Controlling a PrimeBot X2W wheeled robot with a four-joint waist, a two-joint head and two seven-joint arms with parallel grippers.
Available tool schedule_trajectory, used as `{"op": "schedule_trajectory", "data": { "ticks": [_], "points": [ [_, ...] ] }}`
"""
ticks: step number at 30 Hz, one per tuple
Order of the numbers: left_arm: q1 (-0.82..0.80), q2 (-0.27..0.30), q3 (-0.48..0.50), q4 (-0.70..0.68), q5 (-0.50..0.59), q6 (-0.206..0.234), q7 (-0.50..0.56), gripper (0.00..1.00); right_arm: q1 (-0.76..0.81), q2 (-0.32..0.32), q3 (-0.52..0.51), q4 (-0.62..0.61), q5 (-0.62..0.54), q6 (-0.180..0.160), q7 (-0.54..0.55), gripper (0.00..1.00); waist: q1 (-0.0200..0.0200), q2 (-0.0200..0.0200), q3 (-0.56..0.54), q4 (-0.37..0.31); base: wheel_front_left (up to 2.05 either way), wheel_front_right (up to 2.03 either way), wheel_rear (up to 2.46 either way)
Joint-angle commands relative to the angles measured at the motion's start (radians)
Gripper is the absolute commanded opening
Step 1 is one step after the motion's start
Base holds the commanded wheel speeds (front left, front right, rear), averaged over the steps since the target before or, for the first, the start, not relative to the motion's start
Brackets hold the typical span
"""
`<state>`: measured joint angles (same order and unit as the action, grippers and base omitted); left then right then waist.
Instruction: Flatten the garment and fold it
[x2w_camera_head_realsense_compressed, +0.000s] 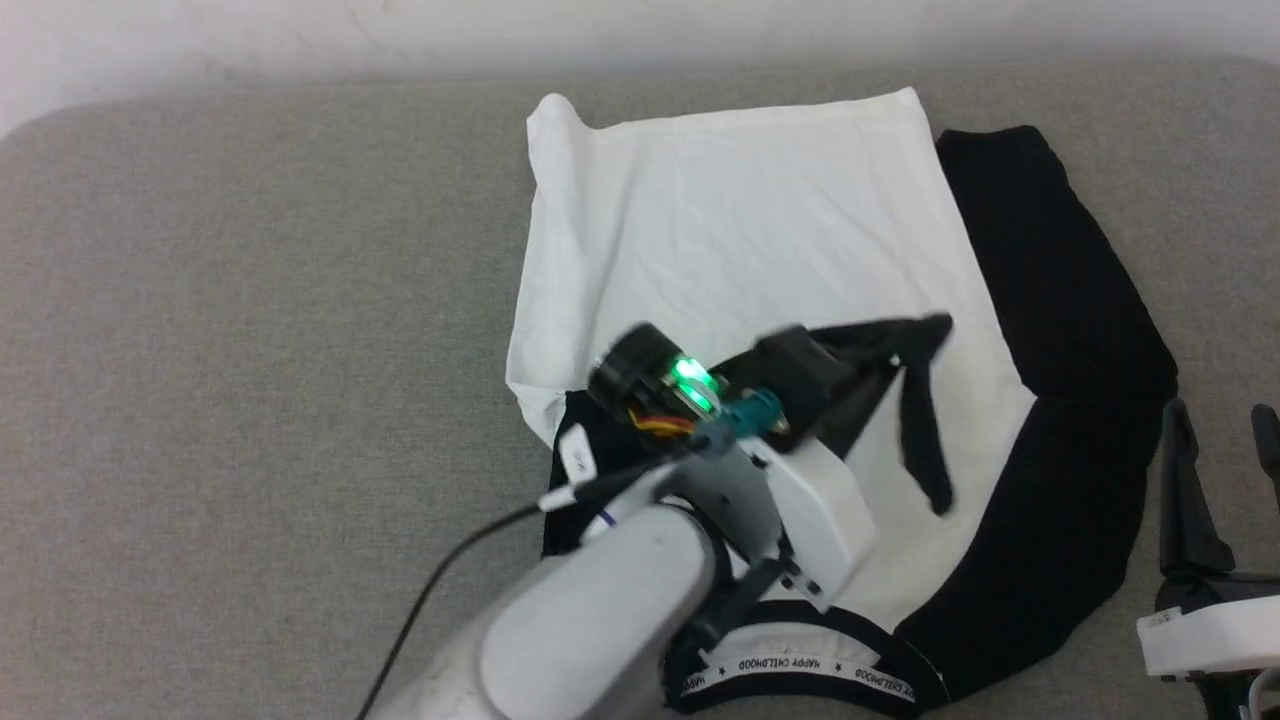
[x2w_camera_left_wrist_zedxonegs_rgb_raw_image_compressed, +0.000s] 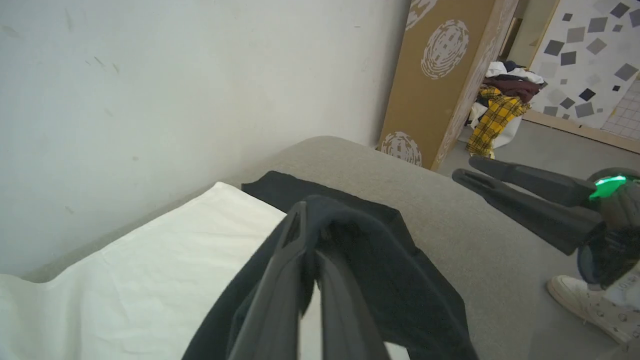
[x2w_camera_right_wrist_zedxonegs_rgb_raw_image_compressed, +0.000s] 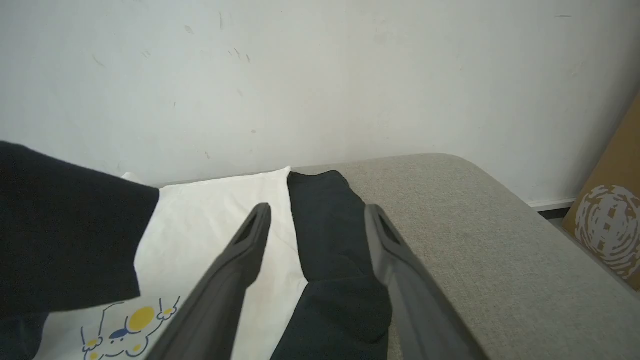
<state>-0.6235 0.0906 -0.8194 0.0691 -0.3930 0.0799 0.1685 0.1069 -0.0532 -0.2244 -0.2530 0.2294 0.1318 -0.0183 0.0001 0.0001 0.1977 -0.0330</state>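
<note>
Above the garment (x2w_camera_head_realsense_compressed: 740, 230), pinched its black sleeve (x2w_camera_head_realsense_compressed: 922, 450) in the closed left gripper (x2w_camera_head_realsense_compressed: 925, 335); risked a crumpled drop through any slip.

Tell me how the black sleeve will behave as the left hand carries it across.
Likely floppy: the sleeve droops limply from the left hand. Probably light: a pinch holds it up. The T-shirt may drag and wrinkle.

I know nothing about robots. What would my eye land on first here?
A white T-shirt with black sleeves lies spread on a grey padded surface, mid head view. Above it the left gripper pinches one black sleeve, lifted across the white body, a green light glowing on its wrist. The right gripper sits open at the lower right.
</note>
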Motion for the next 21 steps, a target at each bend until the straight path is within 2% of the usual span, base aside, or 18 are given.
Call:
{"op": "schedule_trajectory", "data": {
  "ticks": [1,5,11,14,17,21],
  "points": [
    [0.012,-0.017,-0.029,0.055,0.006,-0.005,-0.035,0.0,-0.016,0.003,-0.002,-0.009,-0.002,-0.001,0.002,1.0,-0.0001,-0.0001,0.019,-0.004,0.0,0.0,0.0],
    [0.005,-0.034,-0.075,0.142,0.005,0.003,-0.087,0.0,-0.023,0.003,0.003,-0.013,-0.004,-0.001,0.004,1.0,-0.0001,-0.0001,0.038,-0.007,0.0,0.0,0.0],
    [-0.012,-0.04,-0.206,0.289,-0.019,0.037,-0.154,0.0,-0.036,0.003,0.019,-0.006,-0.005,-0.001,0.006,1.0,-0.0001,-0.0001,0.065,-0.016,0.0,0.0,0.0],
    [-0.023,-0.04,-0.286,0.357,-0.039,0.047,-0.128,0.0,-0.042,0.003,0.026,-0.002,-0.006,-0.001,0.005,1.0,-0.0001,-0.0001,0.073,-0.021,0.0,0.0,0.0],
    [-0.031,-0.04,-0.358,0.409,-0.078,0.021,-0.052,0.0,-0.044,0.003,0.027,0.001,-0.009,-0.001,0.005,1.0,-0.0001,-0.0001,0.078,-0.024,0.0,0.0,0.0],
    [-0.03,-0.04,-0.398,0.417,-0.131,0.01,-0.048,0.0,-0.046,0.003,0.031,0.006,-0.012,-0.001,0.005,1.0,-0.0001,-0.0001,0.077,-0.028,0.0,0.0,0.0]
  ]
}}
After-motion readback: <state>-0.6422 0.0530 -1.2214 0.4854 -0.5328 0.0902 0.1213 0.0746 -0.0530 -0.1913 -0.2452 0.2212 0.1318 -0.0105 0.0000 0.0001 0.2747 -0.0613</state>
